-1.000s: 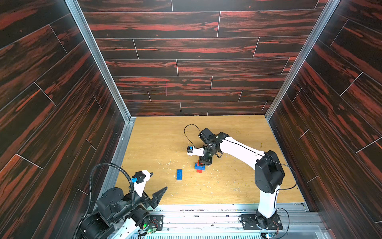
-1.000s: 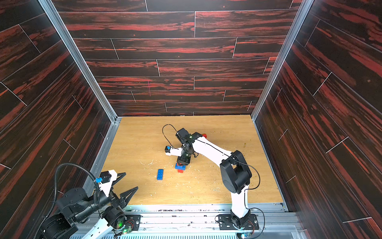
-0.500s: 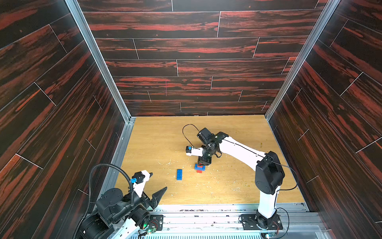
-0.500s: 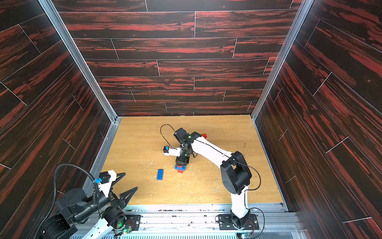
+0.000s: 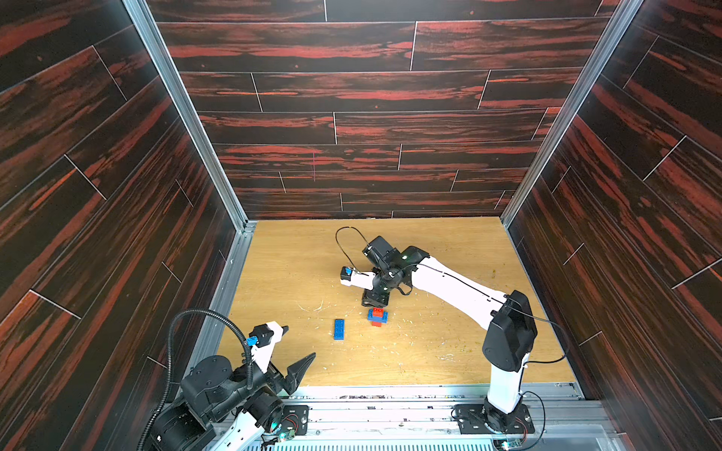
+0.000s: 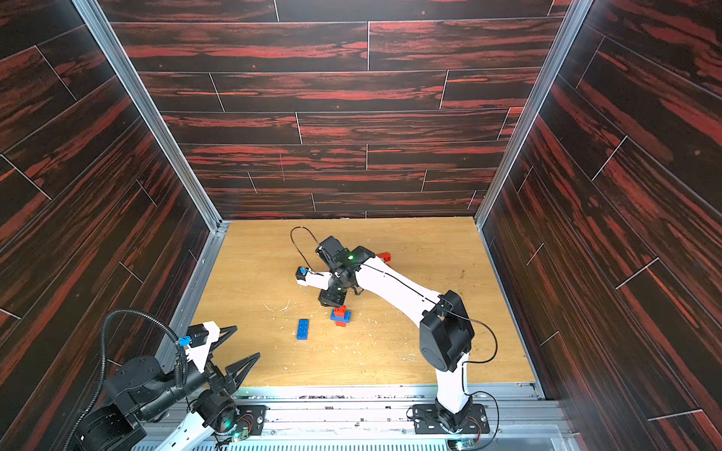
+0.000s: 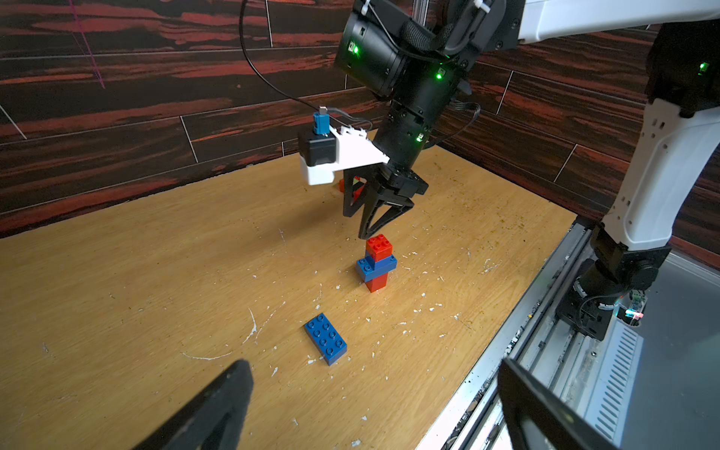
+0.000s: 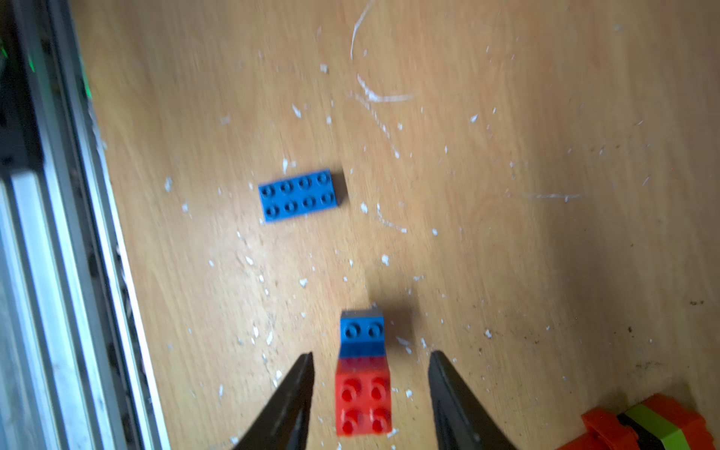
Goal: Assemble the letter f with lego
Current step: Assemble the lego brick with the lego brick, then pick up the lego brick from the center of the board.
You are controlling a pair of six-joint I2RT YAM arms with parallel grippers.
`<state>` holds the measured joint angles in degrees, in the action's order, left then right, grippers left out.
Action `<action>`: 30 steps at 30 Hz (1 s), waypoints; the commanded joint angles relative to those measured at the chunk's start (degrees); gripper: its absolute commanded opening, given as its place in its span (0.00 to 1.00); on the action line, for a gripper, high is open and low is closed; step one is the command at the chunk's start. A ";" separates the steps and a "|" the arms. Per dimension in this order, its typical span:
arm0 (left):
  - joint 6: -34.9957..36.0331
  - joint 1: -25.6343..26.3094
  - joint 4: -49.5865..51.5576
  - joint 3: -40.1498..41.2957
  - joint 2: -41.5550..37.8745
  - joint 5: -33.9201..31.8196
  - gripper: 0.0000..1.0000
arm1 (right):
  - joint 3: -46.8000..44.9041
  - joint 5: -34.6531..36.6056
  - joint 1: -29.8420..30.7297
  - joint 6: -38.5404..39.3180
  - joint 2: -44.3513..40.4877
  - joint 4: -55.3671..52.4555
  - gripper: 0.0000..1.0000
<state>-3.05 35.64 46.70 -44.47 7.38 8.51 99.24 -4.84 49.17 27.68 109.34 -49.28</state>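
Wooden tabletop (image 5: 449, 351), scuffed and flecked with white chips, walled on three sides by dark red-streaked panels.

Right arm (image 5: 453, 287), white with black joints, reaches from the near right edge toward the centre of the table. Left arm (image 5: 218, 382) sits folded at the near left corner.

Left gripper (image 5: 300, 343) is spread to its full width over the near left edge and has hold of nothing.

Right gripper (image 8: 371, 356) points down just above and slightly beyond the stack (image 5: 377, 316). Its jaws stand partly apart with clear gaps on both sides of the bricks, and they grip nothing.

The stack stands upright near the table's centre: a red square brick at the base, a blue oblong brick across it overhanging on both sides, and a red square brick on top.

Blue oblong brick (image 5: 339, 328), loose, lies flat with its studs up, just left of the stack and slightly nearer.

Red brick (image 6: 385, 256) shows on the far side of the right arm's wrist.

Brick group (image 8: 654, 428) of red, black and lime-green pieces pressed together is cut off at the edge of the right wrist view.
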 commanded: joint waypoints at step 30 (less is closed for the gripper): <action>0.26 0.13 -0.11 0.19 -3.05 0.45 1.00 | 13.52 16.75 13.66 -56.62 14.76 0.95 0.44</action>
<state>-3.03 35.64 46.70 -44.45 4.43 8.45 113.95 12.47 62.33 -23.35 122.83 -48.84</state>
